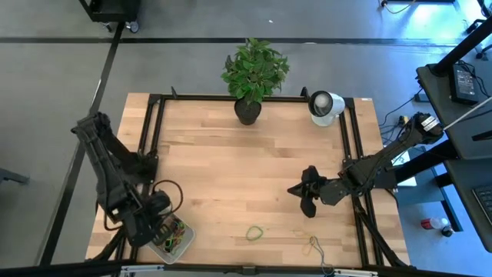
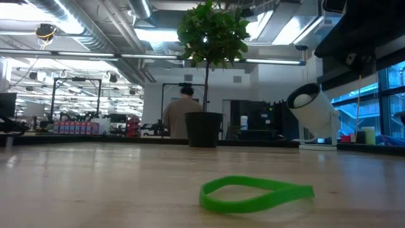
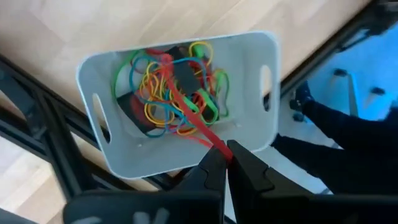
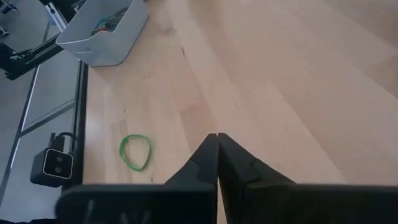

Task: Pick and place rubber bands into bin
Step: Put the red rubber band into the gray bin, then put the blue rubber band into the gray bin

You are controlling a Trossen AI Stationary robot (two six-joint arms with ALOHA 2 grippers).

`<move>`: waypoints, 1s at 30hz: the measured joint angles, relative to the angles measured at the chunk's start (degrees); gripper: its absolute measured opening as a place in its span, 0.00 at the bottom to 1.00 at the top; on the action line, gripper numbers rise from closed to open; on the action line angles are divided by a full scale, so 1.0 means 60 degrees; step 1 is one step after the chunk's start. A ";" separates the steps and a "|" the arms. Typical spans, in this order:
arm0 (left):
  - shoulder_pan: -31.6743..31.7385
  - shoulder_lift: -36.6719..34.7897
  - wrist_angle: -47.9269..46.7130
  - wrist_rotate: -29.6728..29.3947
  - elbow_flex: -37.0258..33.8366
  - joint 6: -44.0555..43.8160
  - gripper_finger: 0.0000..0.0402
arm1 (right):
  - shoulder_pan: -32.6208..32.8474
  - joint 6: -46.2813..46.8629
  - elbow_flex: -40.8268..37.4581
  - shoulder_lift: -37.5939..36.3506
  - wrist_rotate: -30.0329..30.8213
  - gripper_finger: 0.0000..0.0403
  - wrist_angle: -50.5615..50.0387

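- The left gripper [image 3: 222,163] hovers over the bin [image 3: 255,56] at the table's near-left corner, jaws pinched shut on a red band [image 3: 198,129] that trails down into the pile. The risk here: the stretchy band may cling to a finger after release and lift back out, or snag its neighbours and drag them over the low wall.
- The bin sits partly past the table edge, over the dark frame rails [image 3: 37,149], so a nudge from the gripper could tip or slide it off.
- The rubber bands [image 3: 168,87] inside form a tangled heap of green, red, yellow and blue loops around a dark block [image 3: 185,76].
- A green band [image 1: 254,231] lies flat near the front edge, a thin floppy oval, well apart from the bin; it could slip from a pinch.
- A tan band [image 1: 315,246] lies further right, near the front edge.
- The right gripper [image 4: 217,146] waits mid-table on the right, jaws closed and empty.
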 joint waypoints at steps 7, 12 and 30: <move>-0.0243 0.0330 0.1676 0.0000 -0.1728 -0.0665 0.01 | -0.0004 0.0298 0.0003 0.0004 -0.0007 0.04 0.0108; -0.0241 0.0475 0.2810 0.0123 -0.2526 -0.1024 0.08 | -0.0004 0.0295 0.0007 0.0007 -0.0007 0.01 0.0597; 0.0558 0.0199 0.3065 -0.0637 -0.2624 0.2474 0.41 | 0.0091 0.0119 0.0216 0.0098 -0.0010 0.01 0.0967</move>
